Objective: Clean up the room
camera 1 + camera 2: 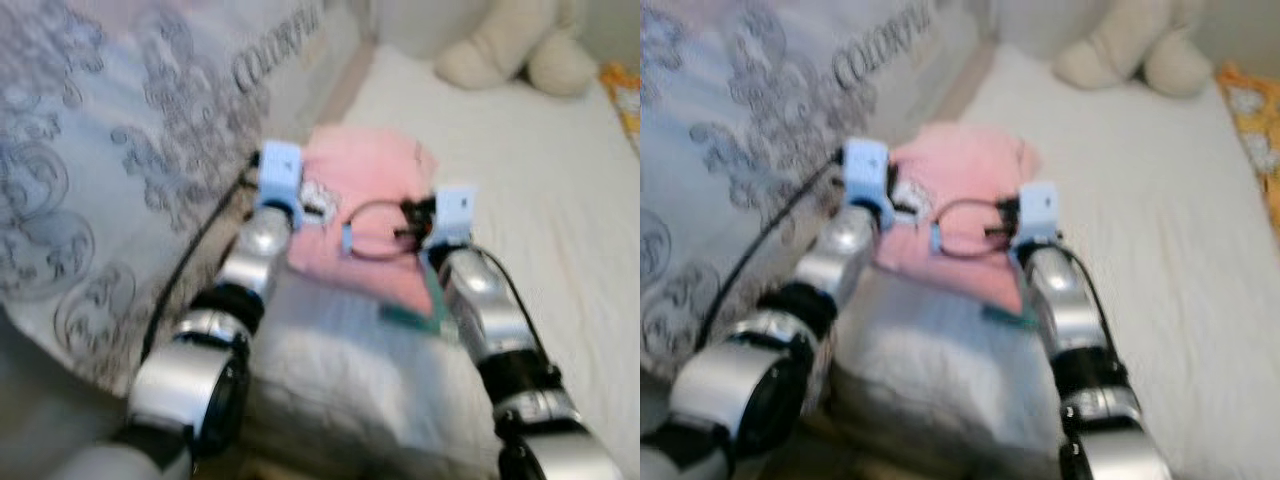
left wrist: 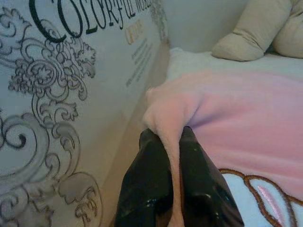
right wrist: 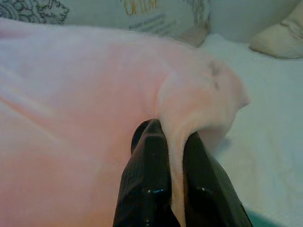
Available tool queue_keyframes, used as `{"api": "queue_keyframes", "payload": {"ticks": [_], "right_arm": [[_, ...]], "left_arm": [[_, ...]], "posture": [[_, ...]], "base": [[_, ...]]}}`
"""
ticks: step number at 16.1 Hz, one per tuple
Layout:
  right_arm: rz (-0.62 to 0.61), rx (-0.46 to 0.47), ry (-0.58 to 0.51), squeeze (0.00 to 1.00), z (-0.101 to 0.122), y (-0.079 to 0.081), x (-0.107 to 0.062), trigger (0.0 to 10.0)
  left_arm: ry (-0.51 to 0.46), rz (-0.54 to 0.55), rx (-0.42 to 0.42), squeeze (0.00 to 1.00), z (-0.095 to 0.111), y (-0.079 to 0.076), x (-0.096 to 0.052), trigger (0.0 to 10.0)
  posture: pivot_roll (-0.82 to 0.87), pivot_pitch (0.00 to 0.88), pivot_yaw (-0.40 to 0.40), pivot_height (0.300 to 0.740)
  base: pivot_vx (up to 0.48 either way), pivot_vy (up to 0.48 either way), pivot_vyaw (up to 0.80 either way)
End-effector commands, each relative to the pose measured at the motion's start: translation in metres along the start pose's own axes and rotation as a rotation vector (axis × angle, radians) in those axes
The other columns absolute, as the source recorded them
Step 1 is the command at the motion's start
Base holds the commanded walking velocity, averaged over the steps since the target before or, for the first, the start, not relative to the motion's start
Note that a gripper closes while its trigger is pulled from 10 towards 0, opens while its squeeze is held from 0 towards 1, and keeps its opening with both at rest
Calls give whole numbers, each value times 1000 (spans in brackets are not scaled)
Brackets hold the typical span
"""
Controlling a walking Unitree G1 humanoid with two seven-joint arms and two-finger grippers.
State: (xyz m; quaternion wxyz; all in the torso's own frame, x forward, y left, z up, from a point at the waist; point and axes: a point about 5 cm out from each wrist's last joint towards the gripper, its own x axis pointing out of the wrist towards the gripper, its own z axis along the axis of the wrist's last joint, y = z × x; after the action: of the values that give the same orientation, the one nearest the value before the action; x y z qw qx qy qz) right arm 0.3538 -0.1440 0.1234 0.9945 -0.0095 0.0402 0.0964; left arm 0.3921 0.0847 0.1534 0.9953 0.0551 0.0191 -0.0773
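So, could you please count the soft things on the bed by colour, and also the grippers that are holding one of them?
Pink pillow: 1, pinched by both grippers
Cream plush toy: 1
Orange patterned cloth: 1, at the bed's edge
Grippers shut on the pillow: 2, left gripper and right gripper
Total: 3 soft things, 2 grippers

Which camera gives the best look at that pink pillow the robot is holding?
The left wrist view: the pink pillow is sharp there, its edge pinched in the left hand. The right wrist view shows the right hand pinching another fold. Both eye views show its whole outline, blurred.
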Motion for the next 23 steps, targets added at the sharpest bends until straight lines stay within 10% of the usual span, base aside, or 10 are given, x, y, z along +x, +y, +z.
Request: {"api": "queue_keyframes", "payload": {"ticks": [1,9,16,23], "right_arm": [[-40,-10,21,0,-3,-12,2,10000],[-17,-165,213,0,-33,-9,15,10000],[-189,-101,48,0,-9,-21,21,10000],[-267,79,155,0,-35,-21,13,10000]], "left_arm": [[-13,99,19,0,9,26,3,10000],[109,102,-40,0,-39,33,-11,10000],[-115,-17,105,0,19,18,6,10000],[18,-61,96,0,-14,13,-2,10000]], "posture": [[-55,22,-4,740],[-61,47,-34,740],[-81,78,-21,740],[-126,197,-2,740]], "base": [[0,0,0],[0,0,0],[0,0,0],[0,0,0]]}}
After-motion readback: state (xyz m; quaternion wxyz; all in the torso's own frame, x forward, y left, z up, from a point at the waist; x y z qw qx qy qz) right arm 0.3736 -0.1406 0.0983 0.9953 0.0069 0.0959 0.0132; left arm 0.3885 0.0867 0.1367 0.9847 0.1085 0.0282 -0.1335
